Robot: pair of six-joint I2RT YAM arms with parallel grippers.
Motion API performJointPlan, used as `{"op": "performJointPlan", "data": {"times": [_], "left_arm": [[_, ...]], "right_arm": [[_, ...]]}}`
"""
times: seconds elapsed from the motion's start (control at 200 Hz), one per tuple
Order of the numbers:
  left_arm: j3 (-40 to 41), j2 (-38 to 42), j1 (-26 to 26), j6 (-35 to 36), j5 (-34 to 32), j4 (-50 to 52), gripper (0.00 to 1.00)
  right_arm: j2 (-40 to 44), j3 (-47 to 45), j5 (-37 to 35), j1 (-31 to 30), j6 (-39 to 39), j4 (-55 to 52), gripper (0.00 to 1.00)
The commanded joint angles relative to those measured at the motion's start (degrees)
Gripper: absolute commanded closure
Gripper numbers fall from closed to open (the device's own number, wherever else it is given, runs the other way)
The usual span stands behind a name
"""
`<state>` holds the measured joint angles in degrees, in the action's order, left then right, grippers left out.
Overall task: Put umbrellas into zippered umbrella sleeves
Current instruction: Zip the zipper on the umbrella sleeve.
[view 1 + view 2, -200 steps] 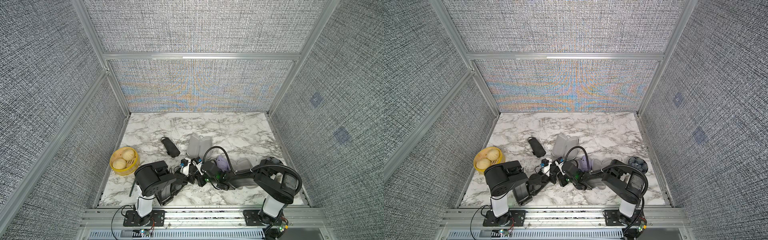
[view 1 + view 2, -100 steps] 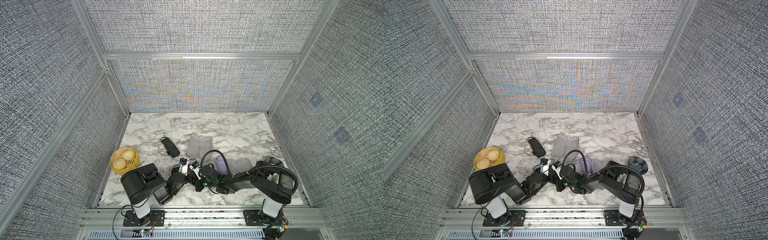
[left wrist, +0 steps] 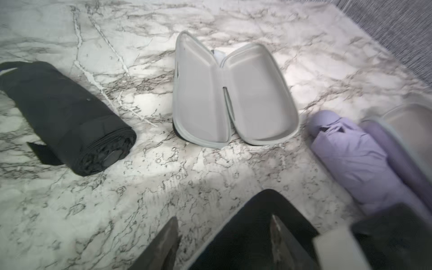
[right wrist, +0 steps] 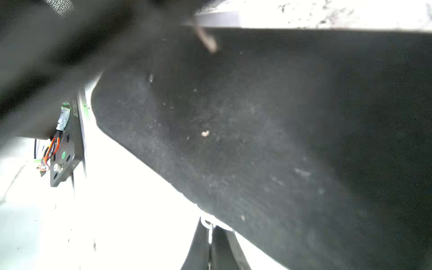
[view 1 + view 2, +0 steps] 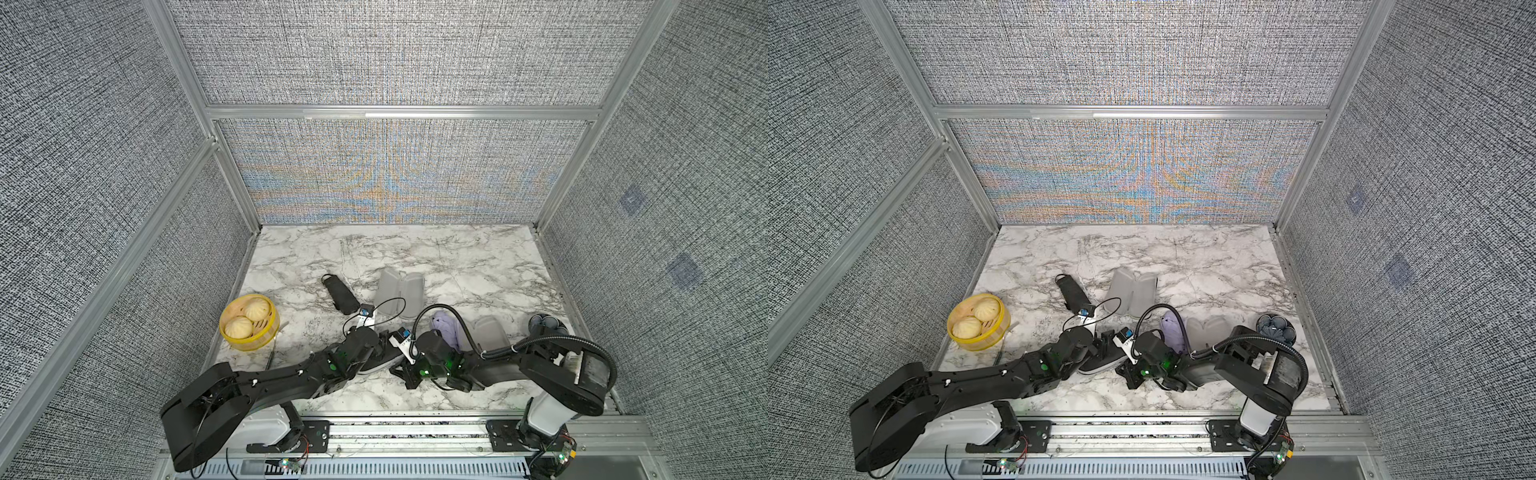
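A closed black zippered umbrella sleeve [image 5: 380,368] [image 3: 245,236] lies near the front edge between both grippers. My left gripper [image 5: 386,355] [image 3: 224,217] is open, with one finger over the sleeve's end and the other over bare marble. My right gripper [image 5: 405,369] [image 4: 210,228] is shut on the sleeve's white zipper pull [image 4: 209,225]. Farther back lie a black umbrella [image 5: 340,296] [image 3: 67,117], an open sleeve with grey lining [image 5: 400,296] [image 3: 233,98], and a lavender umbrella [image 5: 446,334] [image 3: 355,159] beside an open lavender sleeve [image 5: 490,337] [image 3: 406,131].
A yellow basket [image 5: 226,332] with two buns stands at the left edge, with a thin stick [image 5: 272,353] beside it. A dark round object [image 5: 548,322] sits at the right, behind the right arm. The enclosure walls close in on three sides.
My left gripper's jaws have opened off the black sleeve, and the left arm has stretched out. The right gripper stays shut at the sleeve's zip.
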<state>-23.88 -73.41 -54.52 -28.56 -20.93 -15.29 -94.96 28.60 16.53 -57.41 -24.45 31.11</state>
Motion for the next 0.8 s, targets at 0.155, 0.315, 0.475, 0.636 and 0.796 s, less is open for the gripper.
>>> {"op": "performJointPlan", "data": {"times": [0.155,0.315,0.475,0.636,0.796], "left_arm": [[-3.69,-6.41,1.06,8.01,7.33,1.32,0.25],[-5.21,-9.64,1.17,10.01,15.44,-0.72,0.21],[-5.95,-12.22,1.26,9.35,15.87,3.06,0.14],[-3.77,-13.29,1.3,6.59,26.53,-1.49,0.11],[-1.64,-10.8,1.26,3.75,35.84,-3.73,0.09]], "right_arm": [[2.07,-1.08,0.26,1.02,3.19,-5.45,1.0],[1.88,-1.61,0.15,1.84,3.35,-5.1,1.0],[0.88,-1.99,1.33,2.08,2.74,-2.93,1.0],[-0.29,-1.62,1.04,2.11,2.99,-3.04,1.0],[-0.91,-0.75,0.78,2.17,3.4,-3.71,1.0]]}}
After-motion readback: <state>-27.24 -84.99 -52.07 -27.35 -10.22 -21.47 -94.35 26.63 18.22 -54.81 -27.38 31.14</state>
